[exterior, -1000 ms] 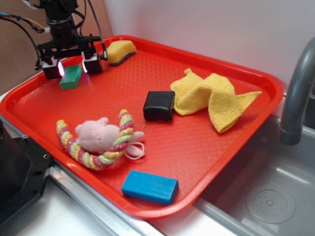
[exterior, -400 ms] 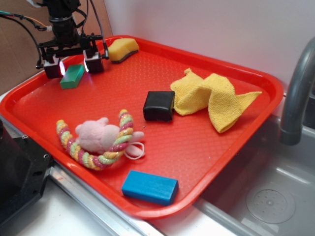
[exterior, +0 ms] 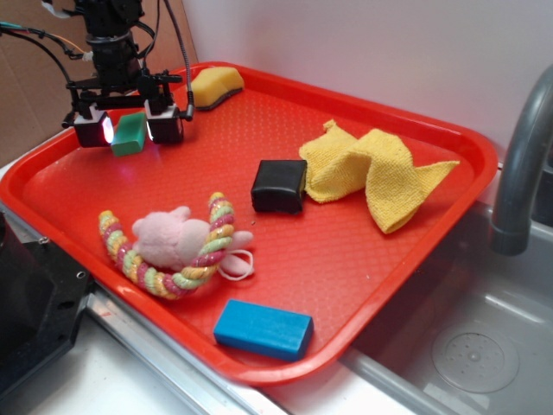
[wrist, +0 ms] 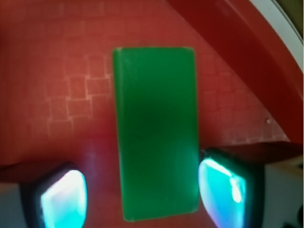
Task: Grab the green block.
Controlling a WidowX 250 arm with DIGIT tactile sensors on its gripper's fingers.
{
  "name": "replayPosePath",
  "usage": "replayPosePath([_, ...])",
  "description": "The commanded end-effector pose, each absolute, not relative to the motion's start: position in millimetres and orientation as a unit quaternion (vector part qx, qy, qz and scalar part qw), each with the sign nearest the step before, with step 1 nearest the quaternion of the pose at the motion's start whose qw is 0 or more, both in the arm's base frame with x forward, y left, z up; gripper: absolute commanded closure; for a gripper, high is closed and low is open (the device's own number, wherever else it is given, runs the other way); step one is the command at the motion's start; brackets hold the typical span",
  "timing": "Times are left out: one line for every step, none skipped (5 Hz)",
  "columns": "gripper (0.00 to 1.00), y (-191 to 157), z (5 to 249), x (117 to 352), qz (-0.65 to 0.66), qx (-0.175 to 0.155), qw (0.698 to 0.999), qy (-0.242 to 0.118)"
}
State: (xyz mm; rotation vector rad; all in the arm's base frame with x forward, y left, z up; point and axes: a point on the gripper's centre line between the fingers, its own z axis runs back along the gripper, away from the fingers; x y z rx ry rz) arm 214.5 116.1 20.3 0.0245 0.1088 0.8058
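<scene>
The green block (exterior: 129, 135) lies flat on the red tray (exterior: 363, 251) near its far left corner. My gripper (exterior: 129, 128) is down over it and open, one finger on each side. In the wrist view the green block (wrist: 156, 133) runs lengthwise between the glowing fingers of my gripper (wrist: 143, 197). The right finger pad (wrist: 223, 192) sits right against the block's edge. A strip of bare tray separates the block from the left pad (wrist: 64, 199).
A yellow sponge (exterior: 213, 86) lies just behind the gripper by the tray's back rim. On the tray are also a black block (exterior: 278, 186), a yellow cloth (exterior: 373, 173), a pink plush with a rope ring (exterior: 173, 242) and a blue block (exterior: 263, 329). A grey faucet (exterior: 518, 164) and sink are at right.
The gripper has come slightly forward, so its fingers now straddle the green block instead of hanging behind it. The block has shifted and turned a little.
</scene>
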Motion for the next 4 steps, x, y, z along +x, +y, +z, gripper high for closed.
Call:
replayPosePath([0.0,145,12,220,0.364,-0.02,0.931,0.028])
replayPosePath([0.0,144,2,222,0.39,-0.028,0.92,0.028])
replayPosePath([1.0,148,6,215,0.385,-0.027,0.922,0.026])
replayPosePath([1.0,142,3,220,0.35,-0.034,0.935,0.039])
